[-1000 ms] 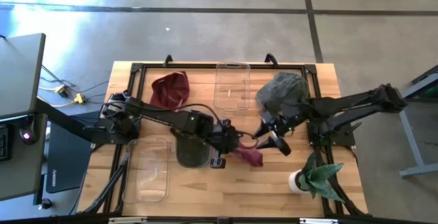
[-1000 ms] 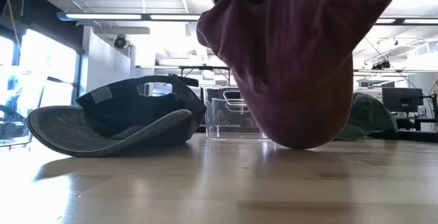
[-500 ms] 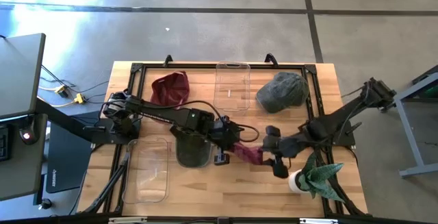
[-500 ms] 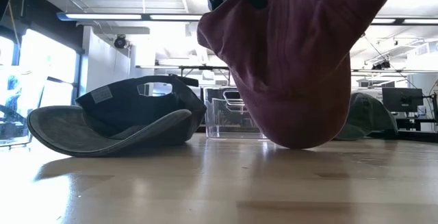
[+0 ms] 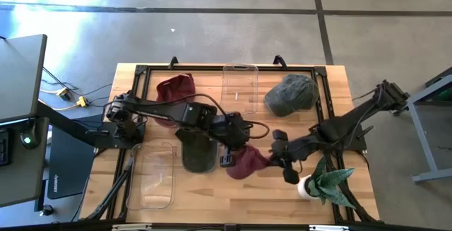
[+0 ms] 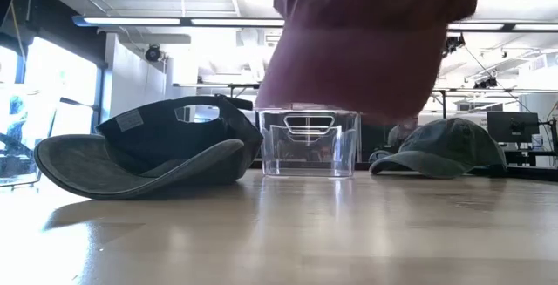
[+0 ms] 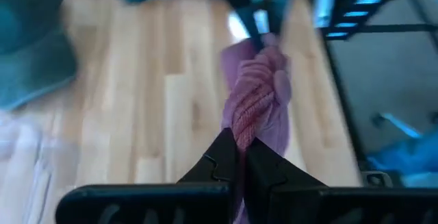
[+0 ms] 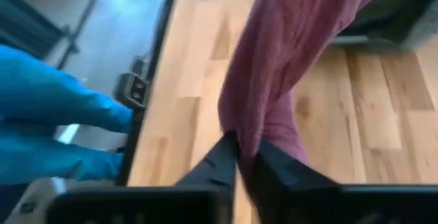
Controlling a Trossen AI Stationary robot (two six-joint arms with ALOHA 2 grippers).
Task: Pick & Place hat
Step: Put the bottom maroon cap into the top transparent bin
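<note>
The right tool [image 5: 272, 159] has snapped shut on the maroon hat [image 5: 247, 162], which has spread out wider since a moment ago. Left to right now: a clear bin [image 5: 152, 176] sits at the near left corner of the surface [image 5: 212, 188], a second maroon hat [image 5: 171, 90] near the far left, a dark cap [image 5: 198, 153] just beside the action. The left tool [image 5: 236, 153] is clamped on the maroon hat's other side, lifted above the near middle. Another clear bin [image 5: 240, 86] at the far edge, a grey-green hat [image 5: 291, 93] far right, a potted plant [image 5: 321, 181] near right corner.
</note>
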